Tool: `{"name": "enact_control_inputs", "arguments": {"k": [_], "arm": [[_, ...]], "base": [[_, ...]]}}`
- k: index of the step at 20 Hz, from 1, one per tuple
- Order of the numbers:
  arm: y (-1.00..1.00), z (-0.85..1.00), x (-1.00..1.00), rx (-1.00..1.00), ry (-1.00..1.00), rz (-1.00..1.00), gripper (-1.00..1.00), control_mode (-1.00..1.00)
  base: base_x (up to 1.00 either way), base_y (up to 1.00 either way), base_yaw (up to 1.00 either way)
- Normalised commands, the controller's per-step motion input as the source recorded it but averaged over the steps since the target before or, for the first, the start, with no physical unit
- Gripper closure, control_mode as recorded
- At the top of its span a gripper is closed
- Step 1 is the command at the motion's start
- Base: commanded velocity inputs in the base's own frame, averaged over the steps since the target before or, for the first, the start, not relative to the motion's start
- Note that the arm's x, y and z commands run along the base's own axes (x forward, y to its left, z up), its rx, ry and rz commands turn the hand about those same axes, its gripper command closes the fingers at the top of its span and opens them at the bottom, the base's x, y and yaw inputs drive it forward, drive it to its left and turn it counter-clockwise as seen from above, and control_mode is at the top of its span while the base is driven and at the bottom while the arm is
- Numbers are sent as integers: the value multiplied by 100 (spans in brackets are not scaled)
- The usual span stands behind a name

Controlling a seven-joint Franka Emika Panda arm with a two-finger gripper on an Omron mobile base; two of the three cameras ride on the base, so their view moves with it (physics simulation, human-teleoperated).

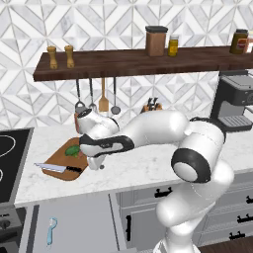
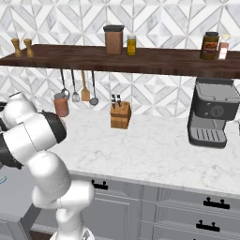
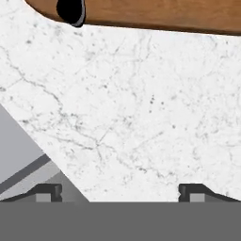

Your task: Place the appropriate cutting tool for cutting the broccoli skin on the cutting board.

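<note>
The brown wooden cutting board point(image 1: 63, 154) lies on the marble counter, left of the arm. On its far part sits the small green broccoli point(image 1: 73, 150). The knife point(image 1: 58, 168), silver blade and black handle, rests across the board's near edge with its tip pointing left. My gripper point(image 1: 97, 166) hangs just right of the board, over bare counter, open with nothing between its fingers. In the hand view the gripper point(image 3: 120, 193) shows its fingertips point(image 3: 47, 192) wide apart, with the board's edge point(image 3: 164, 14) and the knife's black handle end point(image 3: 71, 10) at the top.
A light-blue peeler point(image 1: 51, 231) lies low at the front left, below the counter. The stove point(image 1: 10, 158) borders the board's left. A knife block point(image 2: 120, 115), hanging utensils point(image 1: 103, 99) and a coffee machine point(image 2: 211, 112) stand along the back wall.
</note>
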Motion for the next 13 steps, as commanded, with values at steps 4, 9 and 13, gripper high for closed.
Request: {"name": "enact_control_inputs", "arguments": {"k": [4, 9, 13], "arm": [[-100, 3, -36, 10, -10, -8, -100, -100], [-100, 4, -40, 13, -11, -9, -100, -100], [-100, 14, -47, 10, -15, -10, -100, -100]], "base": [[0, 0, 0], [0, 0, 0], [0, 0, 0]]}}
